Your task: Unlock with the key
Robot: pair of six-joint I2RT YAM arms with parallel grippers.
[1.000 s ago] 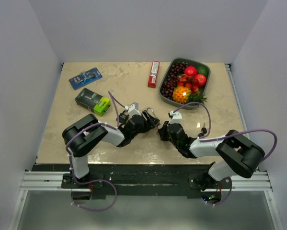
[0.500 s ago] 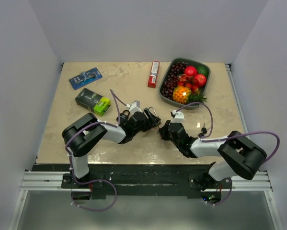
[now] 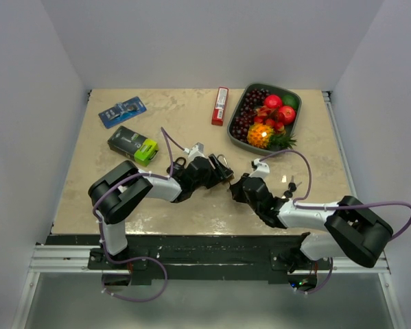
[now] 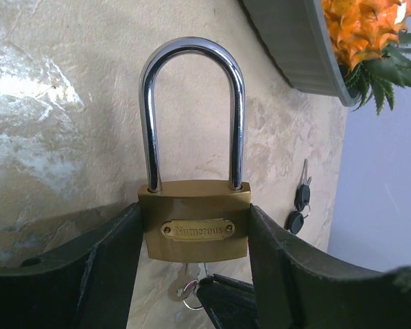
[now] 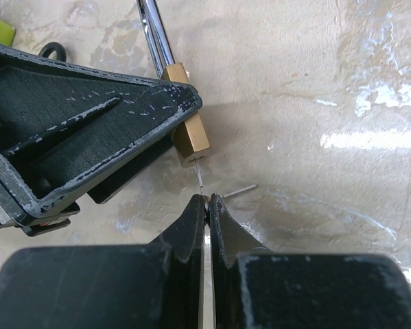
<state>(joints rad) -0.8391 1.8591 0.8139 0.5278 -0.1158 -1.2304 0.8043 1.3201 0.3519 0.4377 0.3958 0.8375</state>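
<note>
Near the middle of the worktop [image 3: 191,123], a little towards its near edge, the brass padlock [image 4: 195,229] sits gripped in the left claw [image 3: 212,171]; the two dark fingers [image 4: 109,264] press on the sides of its body, so the claw stands part-way apart and full of lock; the steel shackle is seated in the body at both legs and points away from the claw, towards the far edge, leaning a little left; the keyhole end of the body faces the near right. Just beside that end is the key [image 4: 182,284], pinched edge-on in the tips of the right claw [image 5: 206,202], whose jaws are drawn almost together on the thin blade; the blade's tip reaches the bottom of the body, though whether it has entered the keyhole I cannot tell; a small ring hangs from the key.

Further towards the right edge, a spare pair of keys [image 4: 298,205] lies flat on the worktop; a grey tray [image 3: 230,127] of fruit fills the far right corner; a red packet [image 3: 220,105] lies by the middle of the far edge; a blue packet [image 3: 122,111] lies towards the far left corner; a black-and-green box [image 3: 132,144] sits near the left edge.
</note>
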